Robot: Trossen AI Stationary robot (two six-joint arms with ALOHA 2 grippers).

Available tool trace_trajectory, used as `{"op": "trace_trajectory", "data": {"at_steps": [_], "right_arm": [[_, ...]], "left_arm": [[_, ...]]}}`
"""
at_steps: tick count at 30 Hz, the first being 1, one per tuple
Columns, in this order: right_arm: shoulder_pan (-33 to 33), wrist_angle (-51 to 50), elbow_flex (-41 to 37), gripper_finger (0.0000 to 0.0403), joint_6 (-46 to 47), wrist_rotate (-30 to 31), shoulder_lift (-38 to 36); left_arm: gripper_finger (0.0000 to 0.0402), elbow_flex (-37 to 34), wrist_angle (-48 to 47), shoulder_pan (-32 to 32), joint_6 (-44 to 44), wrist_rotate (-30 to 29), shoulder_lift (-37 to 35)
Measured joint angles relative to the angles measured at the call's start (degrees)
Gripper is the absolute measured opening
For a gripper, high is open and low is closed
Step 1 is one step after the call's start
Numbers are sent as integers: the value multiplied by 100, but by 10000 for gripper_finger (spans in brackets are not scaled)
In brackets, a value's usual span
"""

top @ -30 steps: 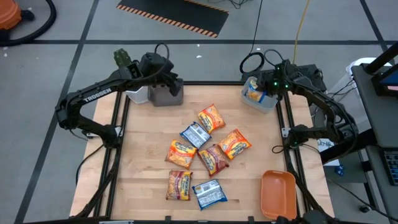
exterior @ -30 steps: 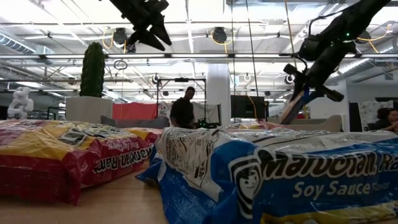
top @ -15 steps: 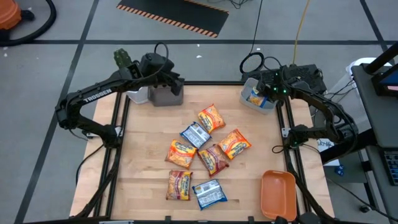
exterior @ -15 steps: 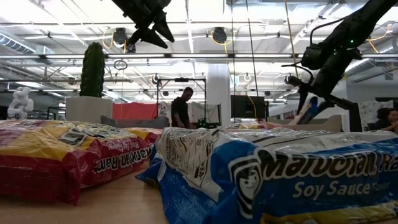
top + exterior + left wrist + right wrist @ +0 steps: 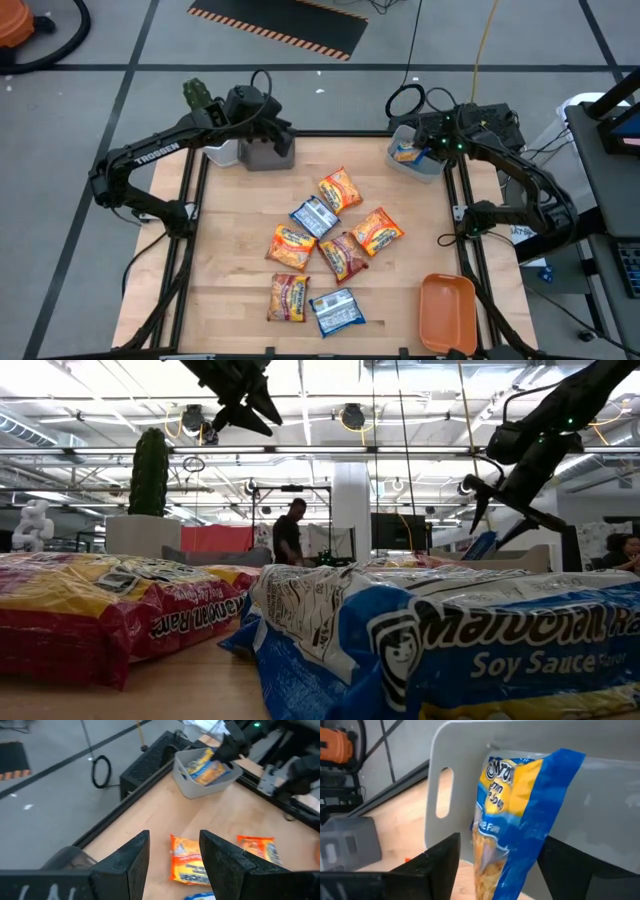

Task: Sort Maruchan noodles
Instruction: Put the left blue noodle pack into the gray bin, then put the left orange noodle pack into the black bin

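We see a blue-and-yellow packet (image 5: pixel 515 820) in the pale grey bin (image 5: pixel 415 160), orange-yellow, blue-white and red-brown packets (image 5: pixel 330 248), an orange tray (image 5: pixel 447 312).

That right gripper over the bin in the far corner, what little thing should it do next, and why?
Probably lift straight up and away. The right gripper hangs over the clear bin with its fingers spread apart, and the blue and yellow packet stands inside the bin between them, no longer pinched. Seven noodle packets wait on the table.
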Motion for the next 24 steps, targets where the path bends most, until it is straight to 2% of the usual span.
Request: {"op": "trace_trajectory", "data": {"at_steps": [5, 9, 19, 24], "right_arm": [[39, -141, 0, 251, 99, -24, -286], [184, -288, 0, 251, 327, -31, -706], [480, -143, 2, 251, 1205, -17, -2130], [923, -69, 2, 251, 1697, -30, -2628]], "left_arm": [[177, 0, -33, -44, 6, 388, 1], [177, 0, -184, -170, 118, 417, 0], [177, 0, -1148, -570, 152, 676, 1], [177, 0, -1633, -874, 151, 676, 1]]}}
